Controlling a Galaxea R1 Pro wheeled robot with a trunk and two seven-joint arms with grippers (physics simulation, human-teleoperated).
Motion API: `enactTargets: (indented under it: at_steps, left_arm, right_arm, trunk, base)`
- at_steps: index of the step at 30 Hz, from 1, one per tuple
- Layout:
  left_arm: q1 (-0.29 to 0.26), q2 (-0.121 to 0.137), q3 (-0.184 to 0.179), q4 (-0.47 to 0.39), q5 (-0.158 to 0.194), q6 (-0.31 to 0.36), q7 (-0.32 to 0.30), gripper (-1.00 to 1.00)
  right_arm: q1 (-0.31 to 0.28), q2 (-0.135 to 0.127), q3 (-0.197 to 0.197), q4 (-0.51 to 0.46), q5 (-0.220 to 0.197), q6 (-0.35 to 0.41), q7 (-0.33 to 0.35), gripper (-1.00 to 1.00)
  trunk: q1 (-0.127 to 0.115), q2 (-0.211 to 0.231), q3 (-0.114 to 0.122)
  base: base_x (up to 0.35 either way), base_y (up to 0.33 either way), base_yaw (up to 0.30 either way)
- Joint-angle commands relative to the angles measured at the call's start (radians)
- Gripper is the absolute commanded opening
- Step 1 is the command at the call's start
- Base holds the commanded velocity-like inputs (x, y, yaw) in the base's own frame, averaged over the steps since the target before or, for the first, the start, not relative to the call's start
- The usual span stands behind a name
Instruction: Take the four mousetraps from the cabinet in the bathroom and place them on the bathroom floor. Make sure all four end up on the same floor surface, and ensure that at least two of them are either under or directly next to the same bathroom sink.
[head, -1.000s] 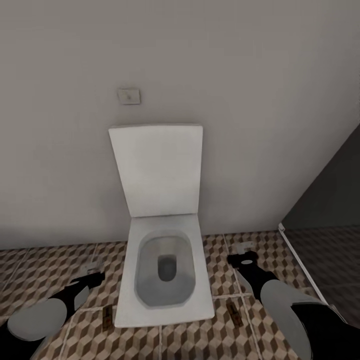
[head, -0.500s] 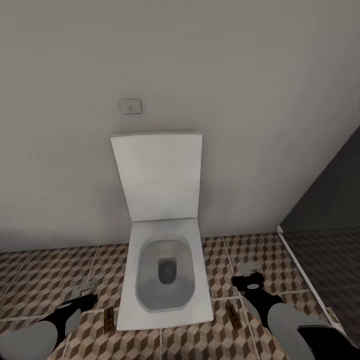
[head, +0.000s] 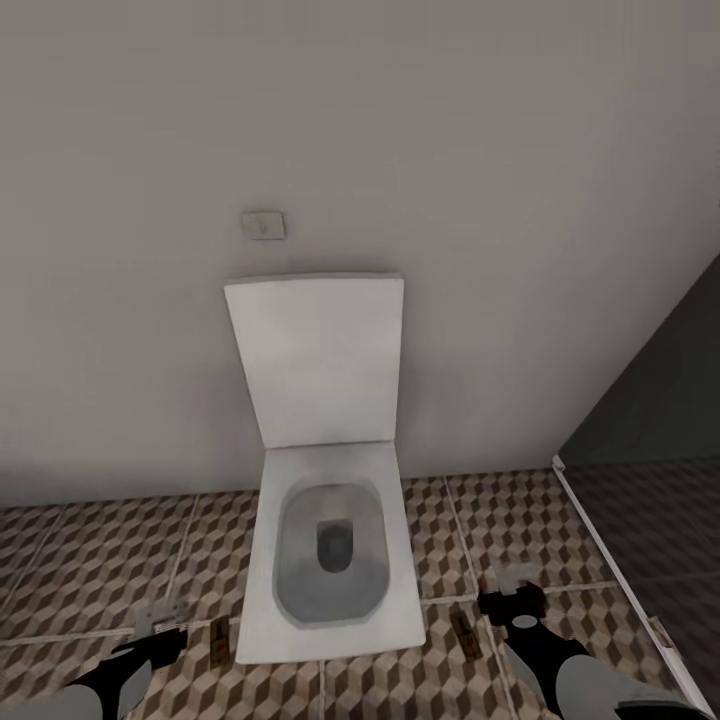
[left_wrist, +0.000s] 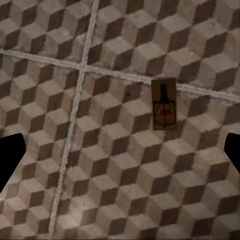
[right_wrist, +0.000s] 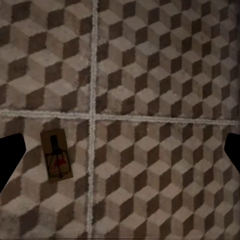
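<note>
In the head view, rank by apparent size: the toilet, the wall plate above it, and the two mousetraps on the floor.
1. Toilet, by far the largest.
2. Wall plate.
3. Left mousetrap and right mousetrap: they look alike, so unranked.

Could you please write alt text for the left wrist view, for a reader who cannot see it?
One mousetrap lies flat on the cube-patterned bathroom floor, just beside a pale grout line, between the left gripper's two dark fingertips, which are spread wide apart and hold nothing.
</note>
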Motion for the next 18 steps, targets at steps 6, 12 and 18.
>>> enactTargets:
  at_steps: [6,12,18]
  left_arm:
    - [0.035,0.002,-0.008,-0.006,0.006,-0.004,0.004,1.00]
    - [0.056,0.004,-0.008,-0.007,0.006,-0.004,0.003,1.00]
    - [0.073,0.005,-0.008,-0.029,0.006,-0.003,0.003,1.00]
  right_arm:
    - [0.042,-0.001,0.002,0.012,0.007,-0.022,-0.004,1.00]
    - [0.081,-0.001,0.002,0.017,0.039,-0.047,-0.003,1.00]
    - [0.133,0.000,0.002,0.019,0.108,-0.105,-0.003,1.00]
  trunk:
    - [0.000,0.000,-0.001]
    - [0.000,0.000,-0.001]
    - [0.000,0.000,-0.001]
  base:
    - [0.000,0.000,0.000]
    - [-0.033,-0.002,0.000]
    - [-0.227,-0.007,0.000]
